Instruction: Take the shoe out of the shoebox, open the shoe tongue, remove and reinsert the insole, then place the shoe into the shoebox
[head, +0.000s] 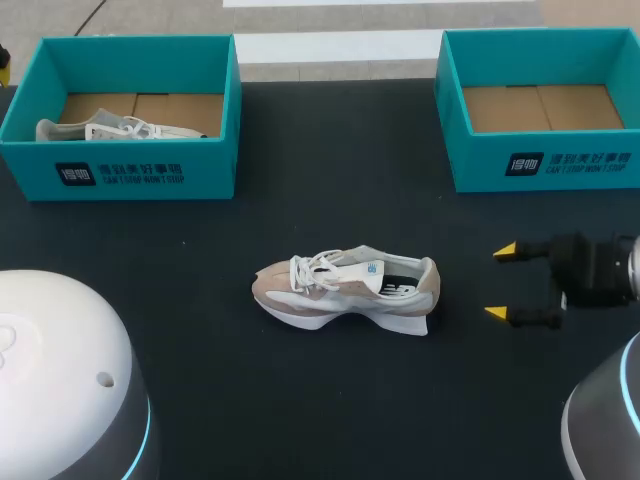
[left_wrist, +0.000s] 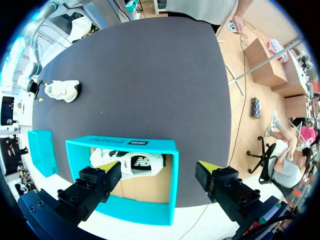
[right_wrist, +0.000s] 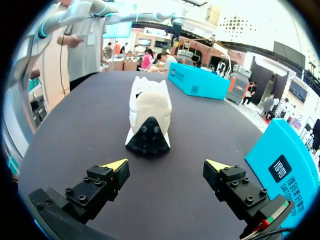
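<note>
A beige and white shoe (head: 345, 290) lies on its sole in the middle of the black table, toe to the left, laces loose. My right gripper (head: 500, 282) hovers open just right of its heel, not touching. In the right wrist view the shoe's heel (right_wrist: 148, 112) faces the open gripper (right_wrist: 167, 164), a short way ahead. My left gripper (left_wrist: 157, 169) hangs open high above the left shoebox (left_wrist: 150, 146), which holds a second shoe (left_wrist: 132, 162). The left gripper itself is mostly outside the head view; only a bit of it at the upper left edge and the arm's white housing (head: 60, 380) show.
The left teal shoebox (head: 130, 170) stands at the back left with a shoe (head: 120, 128) inside. A second teal shoebox (head: 560, 165), showing only its cardboard floor, stands at the back right. My right arm's housing (head: 610, 420) fills the front right corner.
</note>
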